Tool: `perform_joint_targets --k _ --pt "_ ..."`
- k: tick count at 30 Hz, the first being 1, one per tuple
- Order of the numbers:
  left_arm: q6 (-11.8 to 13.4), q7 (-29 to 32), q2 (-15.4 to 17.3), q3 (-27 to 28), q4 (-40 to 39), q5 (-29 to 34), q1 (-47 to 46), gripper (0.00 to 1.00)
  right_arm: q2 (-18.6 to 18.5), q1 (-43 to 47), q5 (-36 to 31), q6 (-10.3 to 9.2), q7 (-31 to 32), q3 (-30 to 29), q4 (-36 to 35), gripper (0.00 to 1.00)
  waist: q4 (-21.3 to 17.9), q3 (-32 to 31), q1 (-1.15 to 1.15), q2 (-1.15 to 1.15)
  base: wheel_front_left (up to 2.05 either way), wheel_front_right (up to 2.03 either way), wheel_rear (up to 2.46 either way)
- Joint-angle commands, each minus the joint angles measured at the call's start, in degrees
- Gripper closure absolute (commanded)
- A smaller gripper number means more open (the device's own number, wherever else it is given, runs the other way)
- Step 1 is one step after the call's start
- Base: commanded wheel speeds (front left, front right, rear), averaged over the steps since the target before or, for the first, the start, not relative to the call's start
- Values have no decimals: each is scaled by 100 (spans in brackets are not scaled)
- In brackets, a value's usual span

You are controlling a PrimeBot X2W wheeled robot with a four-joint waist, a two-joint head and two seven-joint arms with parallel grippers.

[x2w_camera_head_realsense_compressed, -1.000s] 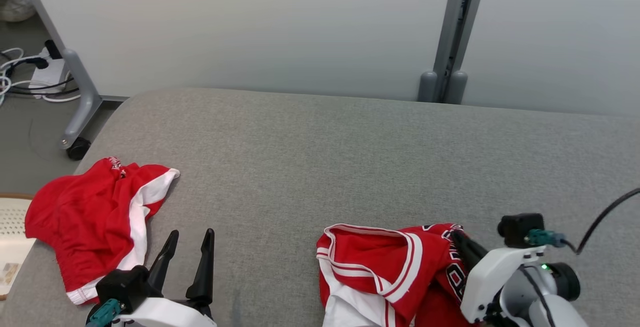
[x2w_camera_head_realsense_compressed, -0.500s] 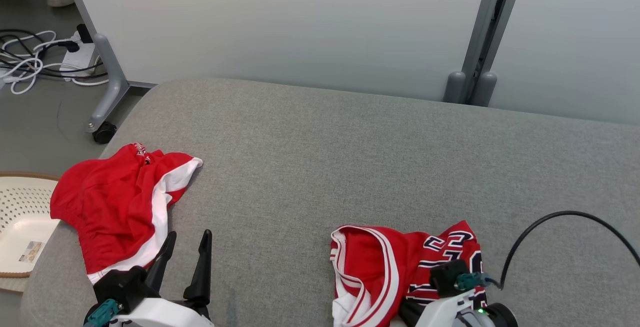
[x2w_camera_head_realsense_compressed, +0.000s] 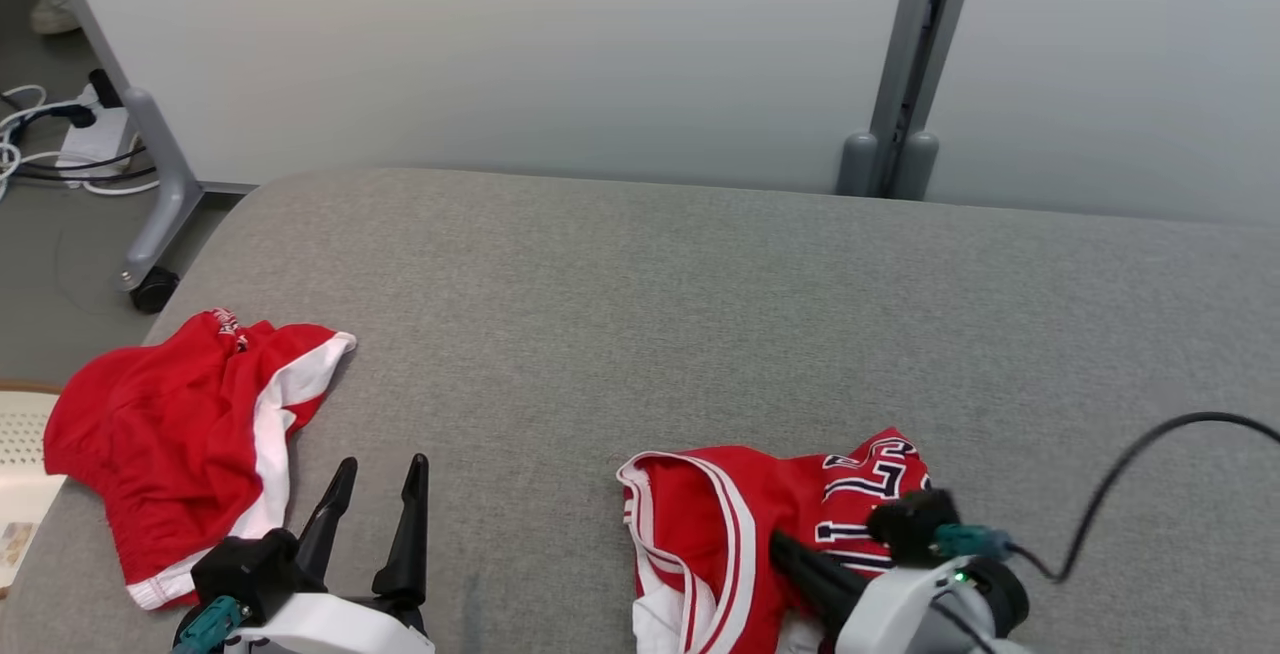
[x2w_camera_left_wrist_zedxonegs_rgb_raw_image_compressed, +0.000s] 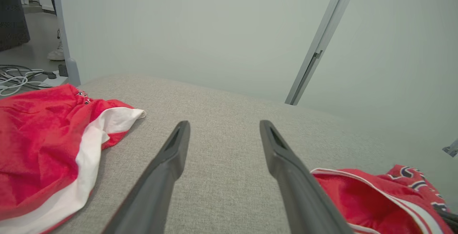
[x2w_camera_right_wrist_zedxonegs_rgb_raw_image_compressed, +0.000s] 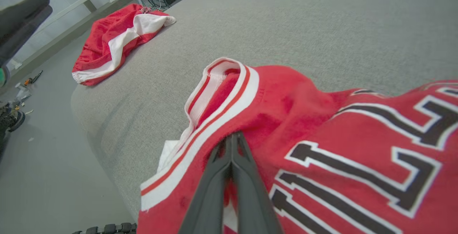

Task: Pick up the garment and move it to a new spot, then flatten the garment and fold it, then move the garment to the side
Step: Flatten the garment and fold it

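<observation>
Up close in right wrist view, right pincer clamped on jersey; left pincer spread.

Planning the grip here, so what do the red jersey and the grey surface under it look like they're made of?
The jersey looks like soft knit fabric, matte, judging by its slumped folds and ribbed striped trim. The grey surface seems woven upholstery cloth, matte, showing a fine heathered weave and a rounded, padded-looking corner.

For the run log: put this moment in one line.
stage: pick-up | right claw: shut on jersey | left claw: open, holding nothing | shorts: crumpled, far left
</observation>
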Motion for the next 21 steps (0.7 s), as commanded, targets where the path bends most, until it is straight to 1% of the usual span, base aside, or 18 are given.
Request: perform_joint_targets --k 1,3,7,12,17,21 --pt "-17 -25 12 25 -18 42 -65 0 -63 -77 82 1 -173 -22 -62 100 -61 4 0 0 0 0 0" --pt "-14 -25 4 44 -28 56 -52 0 -92 -120 262 1 -425 -43 -129 100 -125 8 0 0 0 0 0" --pt "-26 -25 -3 69 -32 70 -35 0 -253 -161 610 1 -882 -306 -196 100 -228 14 0 0 0 0 0" --pt "-50 -25 -26 62 -15 98 -57 0 -524 -221 647 1 -1069 -651 -42 100 -317 25 0 0 0 0 0" --pt "-63 -25 -26 99 -42 122 -56 0 -726 -119 602 1 -1383 -1254 25 100 -357 29 0 0 0 0 0" --pt "-46 -25 -21 156 -100 147 -7 0 -819 18 559 1 -1572 -1688 -81 100 -383 17 0 0 0 0 0"
